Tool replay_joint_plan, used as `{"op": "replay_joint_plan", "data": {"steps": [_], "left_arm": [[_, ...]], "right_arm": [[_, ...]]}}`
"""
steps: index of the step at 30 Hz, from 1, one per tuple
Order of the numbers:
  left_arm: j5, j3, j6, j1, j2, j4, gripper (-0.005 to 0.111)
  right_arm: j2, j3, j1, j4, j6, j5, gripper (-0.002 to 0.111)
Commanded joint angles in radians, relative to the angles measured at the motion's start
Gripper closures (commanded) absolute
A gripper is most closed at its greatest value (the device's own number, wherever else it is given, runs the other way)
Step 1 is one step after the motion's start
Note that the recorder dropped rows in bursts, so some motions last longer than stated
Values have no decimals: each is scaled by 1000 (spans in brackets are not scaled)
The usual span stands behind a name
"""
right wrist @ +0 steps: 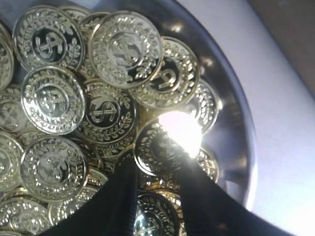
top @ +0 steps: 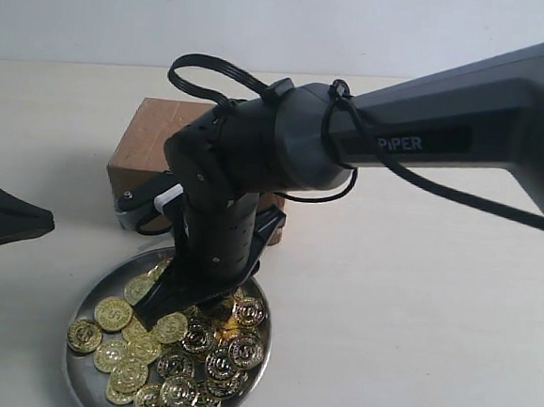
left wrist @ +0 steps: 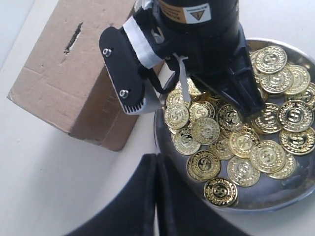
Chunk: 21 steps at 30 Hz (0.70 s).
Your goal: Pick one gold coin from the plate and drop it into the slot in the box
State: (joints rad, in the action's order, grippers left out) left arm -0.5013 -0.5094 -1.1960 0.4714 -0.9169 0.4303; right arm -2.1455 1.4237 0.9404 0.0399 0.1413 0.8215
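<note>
The silver plate (top: 77, 382) holds several gold coins and stands in front of the brown cardboard box (top: 150, 135). In the left wrist view the slot (left wrist: 73, 38) shows as a dark slit in the box (left wrist: 64, 88) top. My right gripper (top: 183, 314) reaches down into the pile. In the right wrist view its two black fingers press on either side of one gold coin (right wrist: 160, 147), which still rests among the others, and the gripper (right wrist: 158, 167) is shut on it. My left gripper (left wrist: 156, 160) is shut and empty, hovering beside the plate (left wrist: 275, 194).
The right arm (top: 419, 130) stretches in from the right and hides much of the box top in the exterior view. The left gripper (top: 12, 216) sits at the far left over the pale tabletop (top: 414, 309). The plate rim (right wrist: 238, 132) lies close to the right fingers.
</note>
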Motion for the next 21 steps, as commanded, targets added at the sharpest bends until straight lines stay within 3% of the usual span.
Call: {"op": "replay_joint_plan", "data": {"steps": [1, 14, 21], "left_arm": [[11, 6, 0, 6, 3, 13, 107], [11, 6, 0, 6, 3, 18, 107], [11, 6, 0, 6, 3, 20, 107]], "right_arm": [[18, 2, 1, 4, -9, 21, 79], [23, 59, 1, -9, -61, 165, 78], [17, 59, 1, -16, -68, 193, 60]]}}
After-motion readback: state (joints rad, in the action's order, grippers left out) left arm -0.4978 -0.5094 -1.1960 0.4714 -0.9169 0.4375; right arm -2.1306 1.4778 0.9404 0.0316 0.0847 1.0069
